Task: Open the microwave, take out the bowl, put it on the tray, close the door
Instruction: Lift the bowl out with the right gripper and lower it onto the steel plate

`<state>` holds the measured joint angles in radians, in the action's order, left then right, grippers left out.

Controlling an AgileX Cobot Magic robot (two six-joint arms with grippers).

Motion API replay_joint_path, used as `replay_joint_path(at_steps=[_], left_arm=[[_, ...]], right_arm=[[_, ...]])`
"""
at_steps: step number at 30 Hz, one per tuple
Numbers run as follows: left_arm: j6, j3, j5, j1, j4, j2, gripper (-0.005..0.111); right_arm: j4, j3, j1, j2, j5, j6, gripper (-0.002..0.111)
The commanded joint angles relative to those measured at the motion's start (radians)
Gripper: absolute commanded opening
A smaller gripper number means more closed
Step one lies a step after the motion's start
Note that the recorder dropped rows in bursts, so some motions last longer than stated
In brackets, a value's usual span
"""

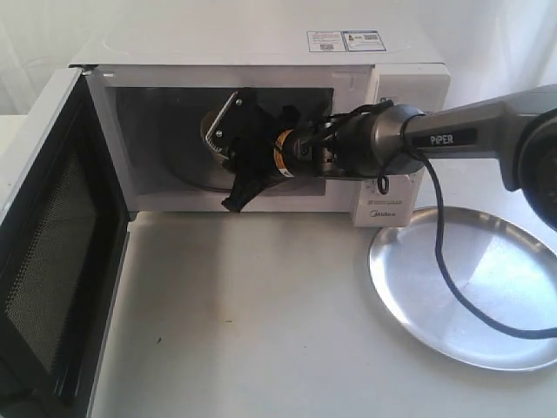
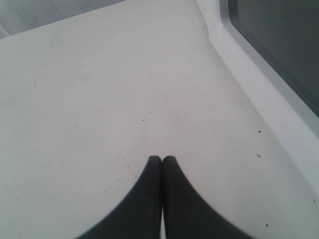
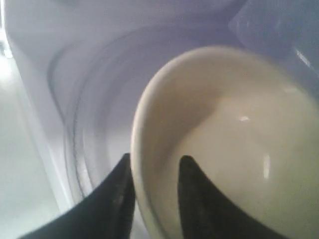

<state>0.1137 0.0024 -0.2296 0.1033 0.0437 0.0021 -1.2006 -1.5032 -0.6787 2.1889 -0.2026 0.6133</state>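
Inside the microwave [image 1: 261,52], the right hand [image 3: 155,158] is closing on the bowl's rim for lifting toward the tray [image 1: 470,287] at four o'clock; the left hand [image 2: 162,158] is idling, pressed together.

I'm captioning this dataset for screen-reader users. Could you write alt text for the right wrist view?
The right gripper is closing on the rim of a cream bowl, one black finger inside it and one outside. The bowl sits on the glass turntable inside the white microwave.

"PiPER" is printed on the right arm [image 1: 487,131], and "Midea" on the microwave [image 1: 384,210] below its dials.
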Motion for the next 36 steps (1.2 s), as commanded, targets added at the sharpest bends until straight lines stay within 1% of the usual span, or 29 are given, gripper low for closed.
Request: replay_joint_path(at_steps=[1,2,4,6,7,9,10,12,15,18,21,23,27,33,36], left_arm=[[-0.004,-0.002,-0.002,-0.007,-0.009,-0.002,0.0],[-0.004,-0.002,-0.002,-0.007,-0.009,-0.002,0.0],[-0.004,-0.002,-0.002,-0.007,-0.009,-0.002,0.0],[-0.004,-0.002,-0.002,-0.007,-0.009,-0.002,0.0],[-0.004,-0.002,-0.002,-0.007,-0.009,-0.002,0.0],[-0.004,-0.002,-0.002,-0.007,-0.009,-0.002,0.0],[-0.004,-0.002,-0.002,-0.007,-0.009,-0.002,0.0],[-0.004,-0.002,-0.002,-0.007,-0.009,-0.002,0.0],[-0.004,-0.002,-0.002,-0.007,-0.009,-0.002,0.0],[-0.004,-0.002,-0.002,-0.007,-0.009,-0.002,0.0],[-0.004,-0.002,-0.002,-0.007,-0.009,-0.002,0.0],[-0.004,-0.002,-0.002,-0.007,-0.009,-0.002,0.0],[-0.004,-0.002,-0.002,-0.007,-0.009,-0.002,0.0],[-0.004,-0.002,-0.002,-0.007,-0.009,-0.002,0.0],[-0.004,-0.002,-0.002,-0.007,-0.009,-0.002,0.0]], right_arm=[[-0.054,-0.004,-0.018,-0.025,-0.042,0.017,0.005],[-0.058,-0.004,-0.018,-0.057,-0.141,0.017,0.0],[-0.056,-0.004,-0.022,-0.116,-0.254,0.028,0.0],[-0.089,0.011,-0.042,-0.194,-0.236,0.156,0.0],[-0.168,0.029,-0.056,-0.239,-0.231,0.291,0.0],[-0.536,0.07,-0.09,-0.329,-0.29,0.618,0.0],[-0.544,0.103,-0.095,-0.368,-0.36,0.76,0.0],[-0.544,0.16,-0.098,-0.416,-0.479,0.798,0.0],[-0.544,0.25,-0.098,-0.483,-0.49,0.803,0.0],[-0.544,0.366,-0.098,-0.536,-0.408,0.803,0.0],[-0.544,0.496,-0.085,-0.596,-0.244,0.803,0.0],[-0.544,0.592,-0.074,-0.641,-0.066,0.803,0.0],[-0.544,0.758,-0.065,-0.729,0.203,0.803,0.0],[-0.544,0.93,-0.065,-0.823,0.31,0.8,0.0],[-0.535,0.974,-0.065,-0.837,0.454,0.8,0.0]])
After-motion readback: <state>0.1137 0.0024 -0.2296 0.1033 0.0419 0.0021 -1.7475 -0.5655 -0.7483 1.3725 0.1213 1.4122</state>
